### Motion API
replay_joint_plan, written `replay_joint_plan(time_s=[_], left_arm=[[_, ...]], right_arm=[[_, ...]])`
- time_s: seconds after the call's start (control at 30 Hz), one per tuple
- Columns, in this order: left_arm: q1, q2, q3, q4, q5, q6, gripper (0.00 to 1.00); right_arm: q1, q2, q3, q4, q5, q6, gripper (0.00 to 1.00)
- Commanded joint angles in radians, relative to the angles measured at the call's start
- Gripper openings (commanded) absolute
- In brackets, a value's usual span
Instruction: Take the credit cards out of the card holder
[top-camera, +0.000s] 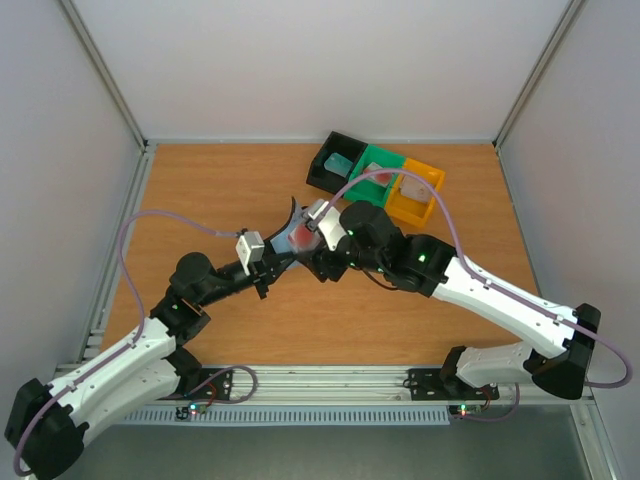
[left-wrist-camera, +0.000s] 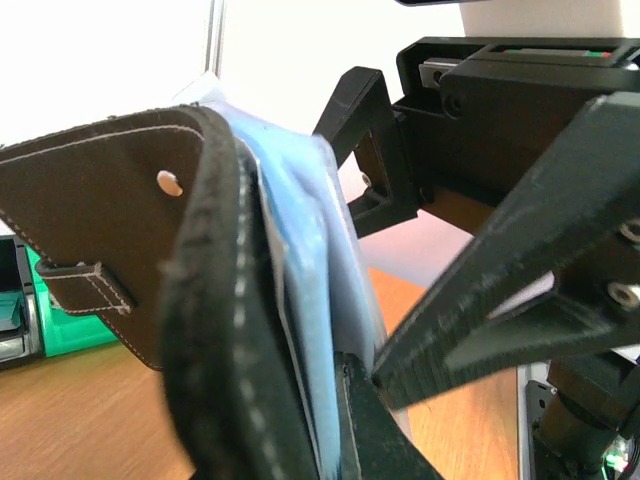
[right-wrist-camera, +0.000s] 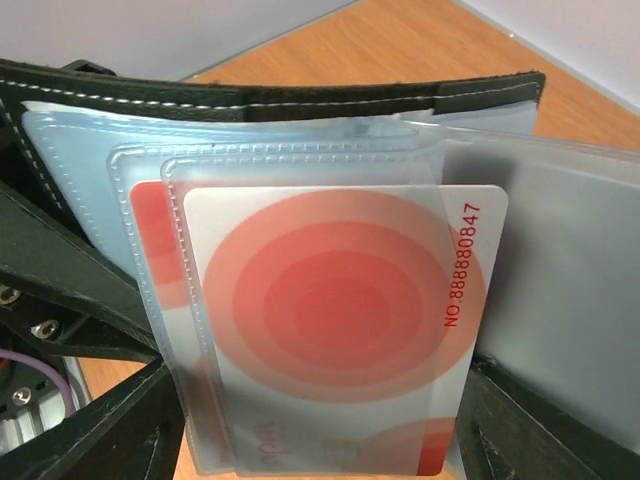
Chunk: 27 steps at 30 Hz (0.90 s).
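Card holder (top-camera: 292, 215) held open above the middle of the table (top-camera: 230, 180).
We see the left gripper (top-camera: 272, 265) clenched on it, long axis toward the far edge. The red card (right-wrist-camera: 345, 310) sits between the right gripper's (right-wrist-camera: 315, 425) spread jaws; whether they grasp it we cannot tell.

A robot lab test cell: plain white panels (top-camera: 320, 60) on aluminium posts (top-camera: 105, 72) box in a wood surface (top-camera: 220, 180). The left arm (top-camera: 130, 355) and right arm (top-camera: 500, 298) are bolted to a slotted rail (top-camera: 330, 378) and trail loose cables (top-camera: 200, 226).
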Motion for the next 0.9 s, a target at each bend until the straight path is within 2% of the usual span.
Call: replay_joint_plan(time_s=[0.0, 0.17, 0.4, 0.5, 0.57, 0.63, 0.7, 0.87], left_arm=[[-0.007, -0.031, -0.007, 0.099, 0.046, -0.009, 0.00], [-0.006, -0.027, -0.007, 0.110, 0.049, -0.011, 0.00], [-0.007, -0.023, -0.009, 0.125, 0.053, -0.011, 0.00], [-0.007, -0.019, -0.009, 0.136, 0.056, -0.008, 0.00], [-0.007, -0.017, -0.009, 0.141, 0.056, -0.003, 0.00], [-0.007, -0.017, -0.009, 0.142, 0.053, 0.001, 0.00], [-0.007, -0.017, -0.010, 0.146, 0.053, 0.002, 0.00], [-0.007, -0.017, -0.015, 0.153, 0.061, -0.007, 0.00]], right_arm=[[-0.046, -0.041, -0.003, 0.020, 0.027, 0.022, 0.71], [-0.069, -0.077, -0.026, 0.014, -0.044, 0.018, 0.70], [-0.095, -0.110, -0.046, 0.007, -0.031, 0.035, 0.60], [-0.096, -0.105, -0.045, 0.004, -0.030, 0.035, 0.59], [-0.096, -0.106, -0.046, 0.003, -0.058, 0.025, 0.63], [-0.096, -0.117, -0.053, 0.011, -0.115, 0.008, 0.74], [-0.096, -0.125, -0.055, 0.008, -0.147, -0.003, 0.81], [-0.128, -0.134, -0.070, 0.005, -0.138, -0.006, 0.83]])
